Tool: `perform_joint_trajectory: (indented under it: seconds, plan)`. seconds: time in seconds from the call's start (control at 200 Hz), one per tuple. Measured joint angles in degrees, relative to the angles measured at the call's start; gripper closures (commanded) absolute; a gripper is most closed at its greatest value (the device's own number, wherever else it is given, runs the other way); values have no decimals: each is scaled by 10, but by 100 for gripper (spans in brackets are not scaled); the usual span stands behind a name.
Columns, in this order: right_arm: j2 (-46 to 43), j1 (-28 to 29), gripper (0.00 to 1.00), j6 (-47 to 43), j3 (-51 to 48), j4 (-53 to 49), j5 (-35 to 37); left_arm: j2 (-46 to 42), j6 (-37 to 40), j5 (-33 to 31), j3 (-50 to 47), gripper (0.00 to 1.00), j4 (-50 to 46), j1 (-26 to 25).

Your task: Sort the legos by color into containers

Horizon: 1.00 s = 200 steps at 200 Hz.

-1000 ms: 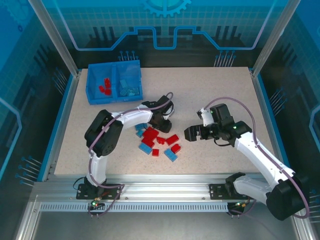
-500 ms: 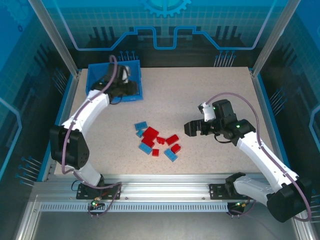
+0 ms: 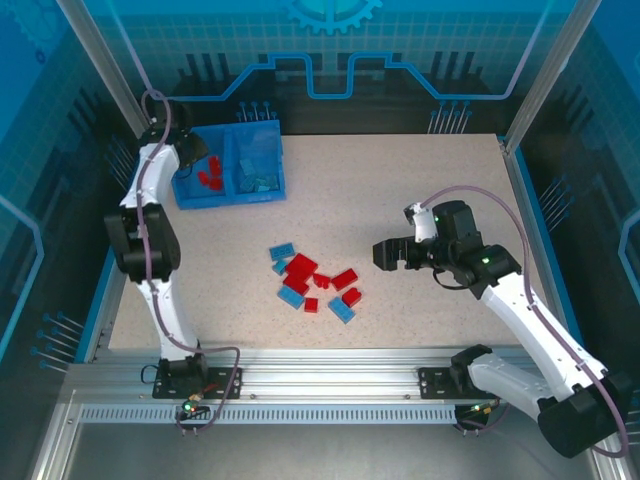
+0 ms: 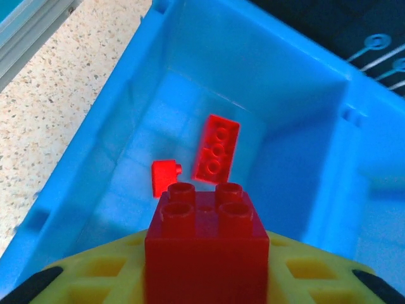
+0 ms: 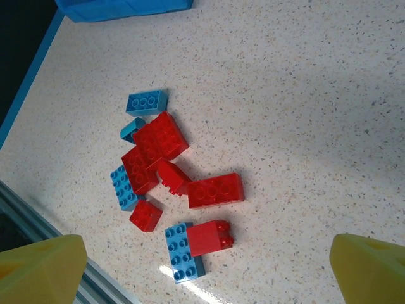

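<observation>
Red lego (image 4: pixel 205 240) sits pinched in the left tool (image 4: pixel 205 282), above the bin's left compartment (image 4: pixel 285 126) where three reds (image 4: pixel 215 149) lie. I'd release it low and central. Right tool (image 3: pixel 388 255) hangs spread near the desk (image 3: pixel 420 180) pile (image 3: pixel 315 280).

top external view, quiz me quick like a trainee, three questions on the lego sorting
1. True or false: the left gripper is holding a light blue plastic brick above the blue rectangular plastic bin.
2. In the top view, which compartment holds the small red plastic bricks? A) left B) right C) both
3. Fill in: the right gripper, near the loose pile of red and light blue bricks on the speckled table, has its jaws ___.
Key: 1 false, it grips a red four-stud plastic brick. 2 A. 3 open.
</observation>
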Motion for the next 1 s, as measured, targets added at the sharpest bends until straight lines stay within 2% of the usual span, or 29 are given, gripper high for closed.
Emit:
perform_joint_trajectory:
  seconds: [0.1, 0.195, 0.25, 0.425, 0.49, 0.625, 0.75, 0.88, 1.0]
  plan:
    - [-3, 0, 0, 5, 0, -1, 2, 73, -2, -33, 94, 54, -39, -3]
    - [-8, 0, 0, 10, 0, -2, 2, 110, 1, -64, 141, 46, -54, -5]
    - [-14, 0, 0, 14, 0, -3, 2, 119, 1, -76, 151, 43, -61, -5]
    - [-29, 0, 0, 21, 0, -4, 8, 122, 3, -92, 156, 44, -70, -5]
    - [-27, 0, 0, 25, 0, -2, 11, 107, 0, -89, 128, 44, -59, -5]
    - [-10, 0, 0, 32, 0, 9, 12, 2, -19, -57, -14, 44, -37, -12]
    - [14, 0, 0, 38, 0, 26, 12, -152, -52, -26, -158, 44, -1, -40]
    - [37, 0, 0, 42, 0, 41, 8, -315, -72, -17, -261, 44, 29, -116]
    - [61, 0, 0, 42, 0, 48, 1, -402, -75, -22, -325, 44, 42, -198]
